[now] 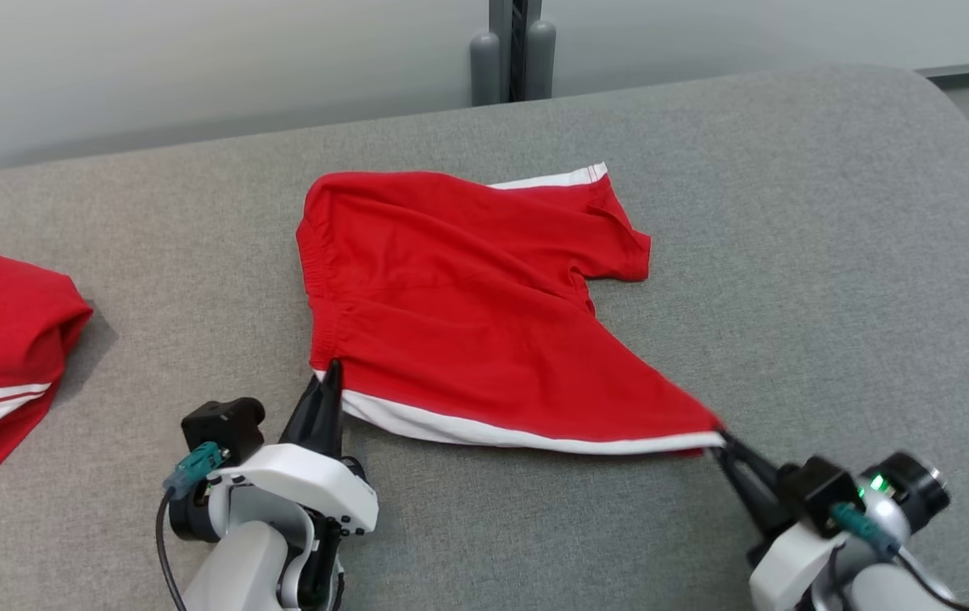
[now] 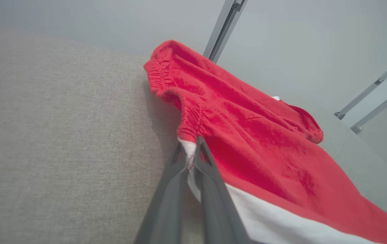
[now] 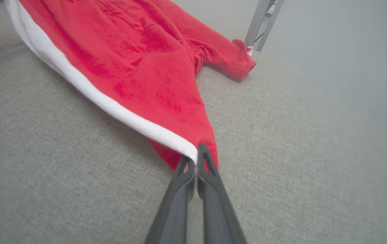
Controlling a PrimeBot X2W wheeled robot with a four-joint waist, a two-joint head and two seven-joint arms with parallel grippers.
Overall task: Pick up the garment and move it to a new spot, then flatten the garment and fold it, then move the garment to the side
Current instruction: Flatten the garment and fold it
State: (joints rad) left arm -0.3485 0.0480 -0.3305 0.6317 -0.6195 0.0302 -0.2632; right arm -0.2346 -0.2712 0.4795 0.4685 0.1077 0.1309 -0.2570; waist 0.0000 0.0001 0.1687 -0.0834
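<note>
In the head view, the red garment (image 1: 467, 322), a pair of shorts with white side stripes, lies spread in the middle of the frame on the grey fabric worktop (image 1: 790, 297). Its gathered waistband runs down the left side and its legs point right. The left claw (image 1: 330, 373), at lower centre-left, is closed on the waistband's near corner, where the white stripe begins. The right claw (image 1: 726, 441), at lower right, is pinched on the tip of the near leg hem, and the cloth is drawn out to a point there. A second red-and-white garment (image 1: 1, 331) lies bunched at the left edge, well apart from the shorts. A grey post (image 1: 512, 51) stands at top centre, behind the worktop.

In the left wrist view, the left claw (image 2: 193, 145) rises from the bottom centre with white stripe cloth clamped between its fingers. The garment (image 2: 247, 142) stretches away to the lower right.

In the right wrist view, the right claw (image 3: 197, 159) grips the hem corner where the white stripe ends. The garment (image 3: 139, 61) fans out toward the upper left.
</note>
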